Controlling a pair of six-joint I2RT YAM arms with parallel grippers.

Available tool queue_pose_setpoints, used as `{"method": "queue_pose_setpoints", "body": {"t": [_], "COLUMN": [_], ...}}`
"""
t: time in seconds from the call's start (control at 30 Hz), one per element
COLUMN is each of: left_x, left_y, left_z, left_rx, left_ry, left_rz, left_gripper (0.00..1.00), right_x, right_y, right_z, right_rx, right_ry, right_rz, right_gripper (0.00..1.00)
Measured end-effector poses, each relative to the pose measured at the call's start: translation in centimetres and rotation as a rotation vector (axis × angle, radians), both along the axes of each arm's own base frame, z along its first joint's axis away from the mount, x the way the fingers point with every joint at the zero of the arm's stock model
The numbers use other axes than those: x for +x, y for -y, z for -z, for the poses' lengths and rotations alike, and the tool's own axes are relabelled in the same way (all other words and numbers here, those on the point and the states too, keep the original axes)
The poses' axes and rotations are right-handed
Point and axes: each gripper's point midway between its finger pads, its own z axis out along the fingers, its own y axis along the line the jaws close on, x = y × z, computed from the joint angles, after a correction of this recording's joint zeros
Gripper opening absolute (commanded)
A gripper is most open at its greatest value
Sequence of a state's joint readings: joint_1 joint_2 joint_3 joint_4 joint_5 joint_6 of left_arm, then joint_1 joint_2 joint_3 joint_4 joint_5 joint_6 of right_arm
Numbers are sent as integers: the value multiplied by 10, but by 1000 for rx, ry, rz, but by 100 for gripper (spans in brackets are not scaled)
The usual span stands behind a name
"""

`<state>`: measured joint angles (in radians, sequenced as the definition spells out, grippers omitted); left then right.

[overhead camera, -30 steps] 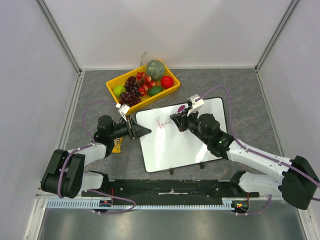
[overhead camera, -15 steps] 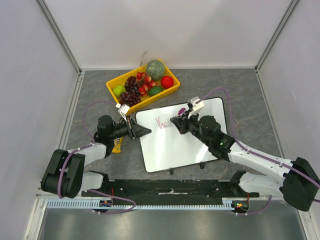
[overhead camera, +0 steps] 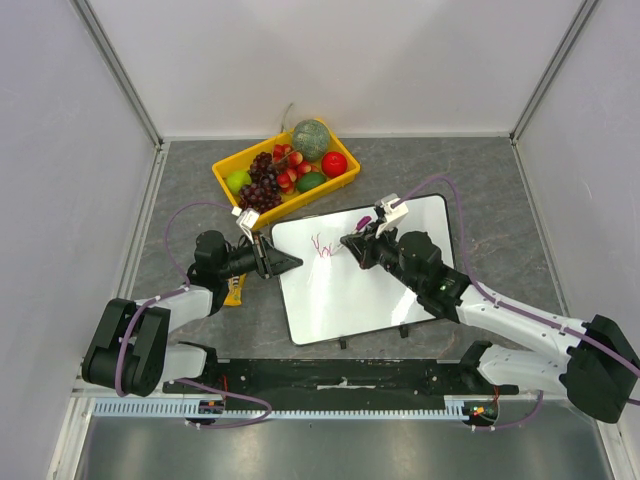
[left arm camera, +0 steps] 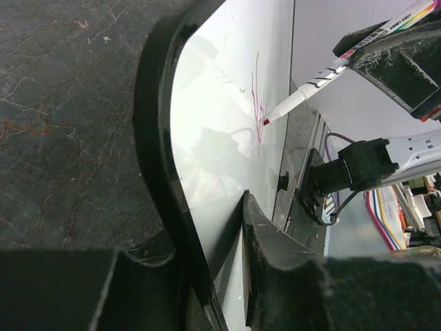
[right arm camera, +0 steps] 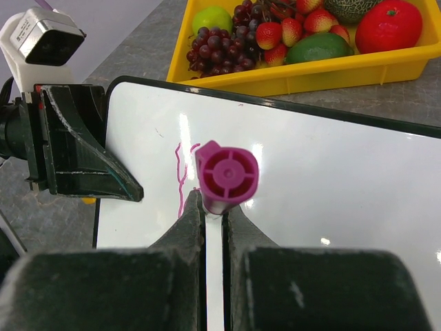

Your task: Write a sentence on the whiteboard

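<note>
The whiteboard (overhead camera: 385,285) is propped up at a slant in front of the arms, with thin magenta strokes (overhead camera: 321,247) near its upper left. My left gripper (overhead camera: 288,262) is shut on the whiteboard's left rim (left arm camera: 165,172), one finger over and one under. My right gripper (overhead camera: 352,243) is shut on a white marker with a magenta end (right arm camera: 226,178), its tip on the board beside the strokes (left arm camera: 264,121). The board also fills the right wrist view (right arm camera: 331,179).
A yellow tray (overhead camera: 340,183) of grapes, strawberries, a melon, a red and green fruits stands behind the board. A small yellow object (overhead camera: 234,291) lies by the left arm. Two black clips (overhead camera: 404,330) sit on the board's near edge.
My right gripper with the marker has moved slightly right and down along the board, and the magenta strokes have grown. The left gripper has not moved.
</note>
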<state>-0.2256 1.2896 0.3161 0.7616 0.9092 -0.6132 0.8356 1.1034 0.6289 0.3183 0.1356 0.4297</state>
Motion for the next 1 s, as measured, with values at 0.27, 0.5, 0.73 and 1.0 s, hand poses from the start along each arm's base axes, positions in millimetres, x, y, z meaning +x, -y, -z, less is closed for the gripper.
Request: {"method": "queue_pose_setpoints", "body": {"t": [0.27,0.5,0.73,1.0], "left_x": [0,0,0,0], "left_y": [0,0,0,0], "left_z": [0,0,0,0], "left_rx": [0,0,0,0], "left_ry": [0,-1,-1,-1], "left_rz": [0,0,0,0], "left_gripper": [2,2,2,2], "right_x": [1,4,11,13], "right_y": [2,4,7,7], "right_z": [0,-3,-10,-12], "right_rx": [-7,-18,-27,-28], "right_ry": [3,15,30,32], "right_rz": [11,29,63,74], "right_gripper": [0,0,0,0]}}
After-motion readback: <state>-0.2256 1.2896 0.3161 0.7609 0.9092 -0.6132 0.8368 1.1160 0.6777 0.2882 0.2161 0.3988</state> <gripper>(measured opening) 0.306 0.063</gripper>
